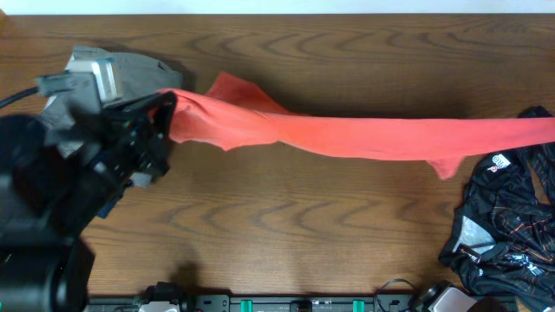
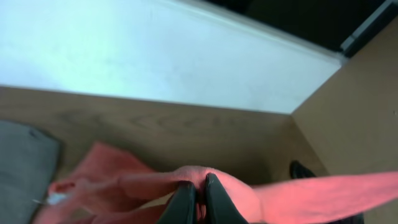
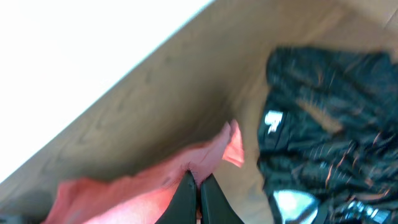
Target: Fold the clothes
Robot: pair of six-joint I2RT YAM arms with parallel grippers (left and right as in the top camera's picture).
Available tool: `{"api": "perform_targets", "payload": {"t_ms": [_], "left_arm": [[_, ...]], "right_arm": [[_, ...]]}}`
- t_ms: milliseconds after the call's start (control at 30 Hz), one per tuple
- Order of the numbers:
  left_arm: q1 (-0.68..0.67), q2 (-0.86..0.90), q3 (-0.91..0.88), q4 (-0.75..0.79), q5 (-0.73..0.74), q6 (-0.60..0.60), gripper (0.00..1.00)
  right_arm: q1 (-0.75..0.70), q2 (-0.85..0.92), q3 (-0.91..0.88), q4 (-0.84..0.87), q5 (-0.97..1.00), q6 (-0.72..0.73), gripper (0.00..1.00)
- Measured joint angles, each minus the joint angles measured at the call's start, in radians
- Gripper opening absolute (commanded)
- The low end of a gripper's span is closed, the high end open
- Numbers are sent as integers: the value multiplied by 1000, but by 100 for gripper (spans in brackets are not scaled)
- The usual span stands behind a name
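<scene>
Coral-red T-shirt (image 1: 347,134) is hanging stretched as 1 long band across the far half of the table (image 1: 303,243), running from the left side to the right frame edge in the overhead view. It is sagging slightly in the middle, and 1 small flap is dangling near its right end. No lettering is showing on the visible side. Left gripper (image 1: 165,111) is clamping the shirt's left end; in the left wrist view its 2 dark fingers (image 2: 183,202) are sitting pressed together with coral fabric bunched between and over the tips, and the cloth is trailing off to the right of that frame. Right gripper (image 3: 196,182) is lying outside the overhead frame; in the right wrist view its jaws are closed on the shirt's other end, with fabric fanning out to the left and a short corner sticking up just beyond the tips. The wrist views are blurred, so fine detail of the pinch points is not resolving. Grey garment (image 1: 130,74) is lying folded at the far left of the table, partly under the left arm and just beside the held shirt end. Black patterned garment (image 1: 507,225) is lying crumpled at the right side of the table, below the right end of the shirt.
</scene>
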Motion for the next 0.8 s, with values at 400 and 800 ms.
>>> {"api": "perform_targets", "payload": {"t_ms": [400,800], "left_arm": [[0,274,43,-37,-46,0,6],[-1,787,51,406,-53,-33,6]], "right_arm": [[67,135,58,24,-3,-2,1],[336,595,45,536,1,39,1]]}}
